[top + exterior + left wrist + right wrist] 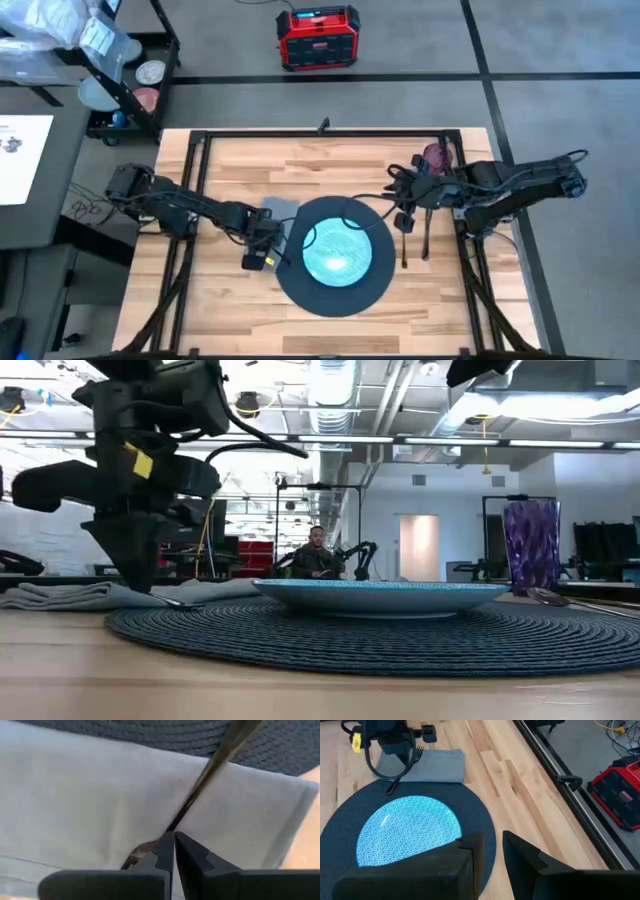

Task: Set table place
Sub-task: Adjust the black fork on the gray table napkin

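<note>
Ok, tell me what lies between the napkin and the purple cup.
The teal plate on the dark round mat lies between the napkin and the purple cup. The high view shows it; the low view does too.

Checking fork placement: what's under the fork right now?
The fork lies across the grey napkin, handle end reaching onto the dark mat. The left gripper is closed at its tine end. The napkin covers the table beneath.

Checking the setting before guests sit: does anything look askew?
Yes. The fork lies slanted, tines on the napkin and handle reaching onto the mat, the left gripper shut at it. The plate sits centred.
</note>
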You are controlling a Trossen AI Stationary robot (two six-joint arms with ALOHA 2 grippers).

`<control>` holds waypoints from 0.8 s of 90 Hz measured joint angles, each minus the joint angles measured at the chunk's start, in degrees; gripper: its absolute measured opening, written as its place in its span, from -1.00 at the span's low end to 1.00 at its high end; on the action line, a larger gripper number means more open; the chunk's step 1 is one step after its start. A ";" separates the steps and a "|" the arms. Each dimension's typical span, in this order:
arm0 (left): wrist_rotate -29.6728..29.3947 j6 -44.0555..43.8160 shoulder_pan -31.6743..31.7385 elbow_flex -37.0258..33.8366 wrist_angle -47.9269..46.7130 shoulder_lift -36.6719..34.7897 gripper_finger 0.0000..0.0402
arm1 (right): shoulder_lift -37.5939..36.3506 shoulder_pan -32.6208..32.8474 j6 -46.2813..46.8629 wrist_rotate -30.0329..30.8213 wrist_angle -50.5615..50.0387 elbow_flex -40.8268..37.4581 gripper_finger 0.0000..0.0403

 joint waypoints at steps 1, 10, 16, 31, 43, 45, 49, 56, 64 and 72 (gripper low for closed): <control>-0.45 0.20 0.14 0.00 0.05 0.00 -1.00 | 0.00 0.00 0.00 0.00 -0.01 0.00 -0.70; -6.54 2.53 2.28 0.00 -0.13 0.00 -1.00 | -0.04 0.00 -0.18 0.00 2.13 -1.33 -0.70; -8.59 4.64 4.48 0.00 0.16 0.02 -1.00 | -0.02 0.00 -0.24 -0.02 3.71 -3.17 -0.70; -8.77 8.22 10.59 0.00 1.84 0.02 -1.00 | 0.00 -0.33 0.50 -0.09 5.88 -6.97 -0.70; -8.72 7.79 10.54 1.24 2.04 -0.28 -1.00 | -1.01 -0.26 1.09 -0.10 6.36 -7.02 -0.70; -8.62 7.79 10.18 1.49 2.04 -0.53 -1.00 | -1.33 -0.22 1.10 -0.11 6.59 -7.02 -0.70; -8.62 7.34 9.39 1.93 2.08 -1.28 -1.00 | -1.85 -0.22 1.14 -0.18 6.60 -7.02 -0.70; -7.06 5.05 7.60 2.33 3.22 -3.04 -1.00 | -2.24 -0.16 1.43 -0.31 6.47 -7.02 -0.70; -3.44 2.40 4.78 2.34 4.04 -3.98 -1.00 | -2.62 -0.20 1.50 -0.30 6.43 -7.01 -0.70; -2.90 0.81 2.11 2.08 6.16 -3.94 -1.00 | -2.66 -0.25 1.26 -0.28 6.44 -7.02 -0.70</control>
